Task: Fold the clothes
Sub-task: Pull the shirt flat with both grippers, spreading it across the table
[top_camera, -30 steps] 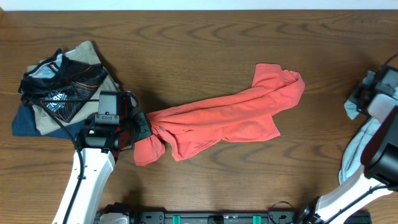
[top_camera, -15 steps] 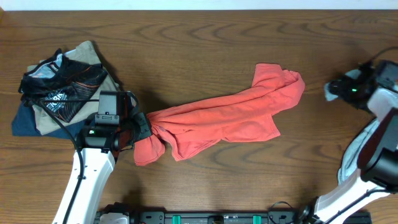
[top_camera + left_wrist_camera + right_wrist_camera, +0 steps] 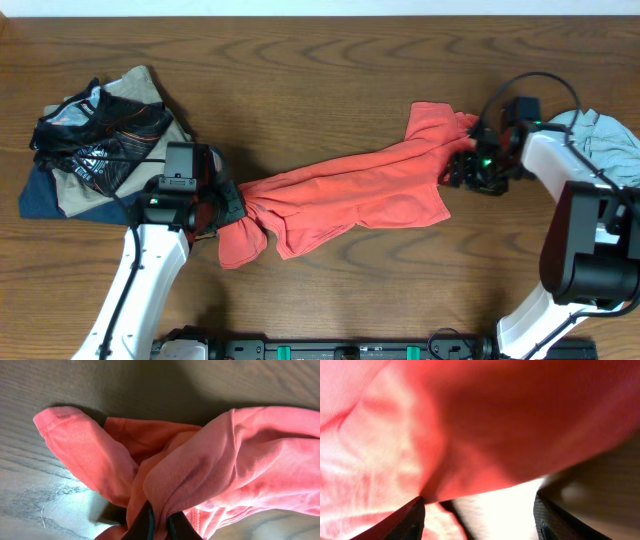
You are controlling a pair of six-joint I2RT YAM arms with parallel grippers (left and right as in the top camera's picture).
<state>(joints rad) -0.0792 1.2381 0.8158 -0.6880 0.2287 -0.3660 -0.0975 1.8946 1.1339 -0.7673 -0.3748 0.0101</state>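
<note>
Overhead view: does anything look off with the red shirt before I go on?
Yes. The coral-red T-shirt lies bunched in a twisted diagonal strip mid-table, not spread flat. The left fingers pinch its crumpled left end; the right fingers stand open at its right end.

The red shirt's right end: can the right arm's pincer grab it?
Probably yes: the right pincer is open right at the red shirt's right end, with nothing in between.

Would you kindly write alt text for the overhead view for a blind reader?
A coral-red T-shirt lies bunched across a wooden table, the left pincer gripping its left end and the right pincer at its right end. Other clothes sit far left.
</note>
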